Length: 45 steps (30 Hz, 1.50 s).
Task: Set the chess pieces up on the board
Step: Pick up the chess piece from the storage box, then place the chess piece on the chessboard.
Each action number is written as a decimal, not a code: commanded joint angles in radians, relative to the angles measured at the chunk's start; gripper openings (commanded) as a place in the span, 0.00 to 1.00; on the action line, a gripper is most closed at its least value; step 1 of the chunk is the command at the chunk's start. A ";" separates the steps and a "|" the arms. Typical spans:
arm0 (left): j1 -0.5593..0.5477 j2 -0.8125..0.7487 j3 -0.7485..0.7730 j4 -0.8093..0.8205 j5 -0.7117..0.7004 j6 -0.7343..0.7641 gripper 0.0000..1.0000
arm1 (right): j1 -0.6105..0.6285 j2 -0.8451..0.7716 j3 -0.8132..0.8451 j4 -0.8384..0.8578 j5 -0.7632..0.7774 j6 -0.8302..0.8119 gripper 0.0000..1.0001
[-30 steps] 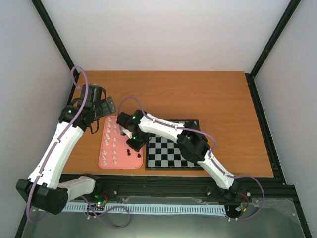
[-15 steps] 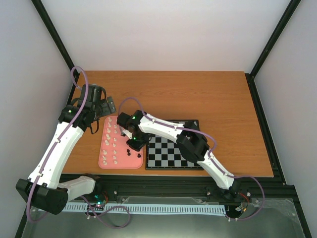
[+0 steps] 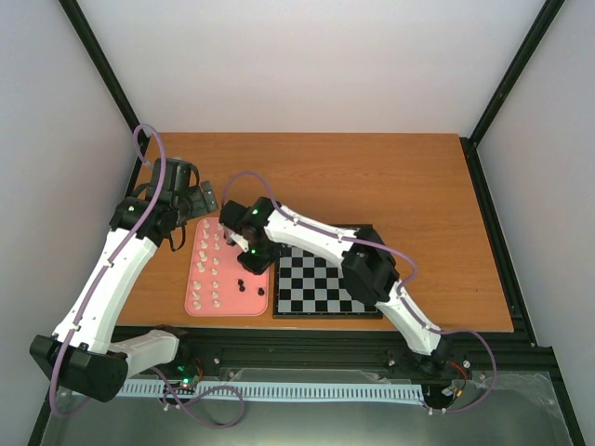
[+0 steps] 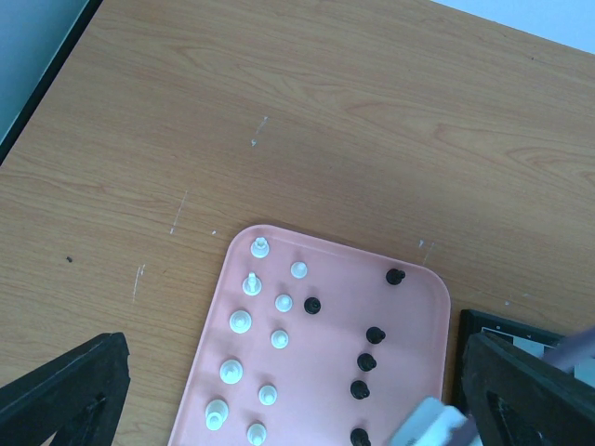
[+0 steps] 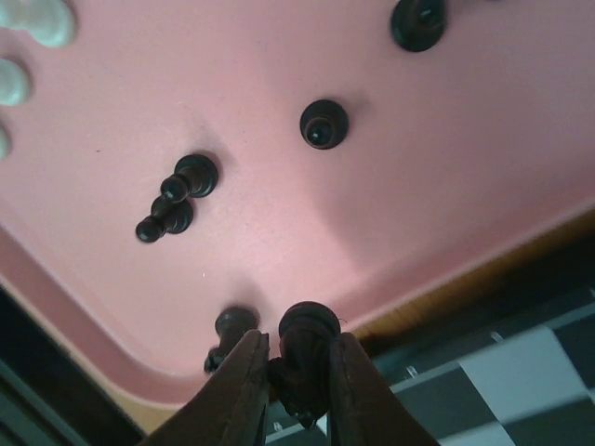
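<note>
Wood-grain counter (image 3: 390,186) runs between plain white walls (image 3: 307,65). Toward its 6 o'clock edge the board (image 3: 321,283) lies flat, and the pink tray (image 3: 195,305) sits just beside it at 9 o'clock.

A second ago my right tool (image 5: 297,342) stood wider over the tray. Now its fingers are drawn in and pinch a black piece (image 5: 309,325) by its round head, at the tray's 3 o'clock edge, the side that faces the board. Seen from above, my right wrist has shifted slightly toward 12 o'clock and the elbow has swung a little toward 3 o'clock over the board. I cannot tell whether the piece has left the tray floor. A second black piece (image 5: 231,327) stands just beside my left finger.

My left tool (image 4: 293,372) has not moved. It hangs with its fingers spread wide off the tray's 11 o'clock corner.

The white pieces (image 4: 240,321) stand in two columns along the tray's 9 o'clock side. The other black pieces (image 4: 375,334) are scattered toward 3 o'clock, and two of them lean together in the right wrist view.
</note>
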<state>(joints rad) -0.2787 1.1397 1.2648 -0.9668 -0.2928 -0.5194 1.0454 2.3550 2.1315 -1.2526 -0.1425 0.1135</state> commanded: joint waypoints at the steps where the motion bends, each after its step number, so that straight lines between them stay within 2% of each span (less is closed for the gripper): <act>1: 0.004 -0.018 0.019 -0.006 -0.013 0.007 1.00 | -0.026 -0.123 0.031 -0.055 0.042 0.023 0.14; 5: 0.004 -0.015 0.018 -0.003 -0.009 0.009 1.00 | -0.068 -0.226 -0.108 -0.038 0.064 0.063 0.13; 15: 0.004 0.005 0.008 0.021 0.034 0.007 1.00 | -0.180 -0.629 -0.683 0.074 0.143 0.262 0.14; 24: 0.004 0.042 0.003 0.032 0.048 0.013 1.00 | -0.206 -0.874 -0.999 0.122 0.151 0.430 0.14; 33: 0.004 0.064 -0.033 0.056 0.079 -0.007 1.00 | -0.276 -1.036 -1.212 0.219 0.107 0.517 0.14; 39: 0.004 0.073 -0.035 0.063 0.071 -0.004 1.00 | -0.333 -1.066 -1.287 0.276 0.056 0.520 0.14; 45: 0.004 0.077 -0.045 0.071 0.075 -0.011 1.00 | -0.360 -1.080 -1.329 0.290 0.073 0.525 0.14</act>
<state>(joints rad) -0.2787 1.2129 1.2228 -0.9165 -0.2237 -0.5198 0.7101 1.3041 0.8322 -0.9951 -0.0708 0.6151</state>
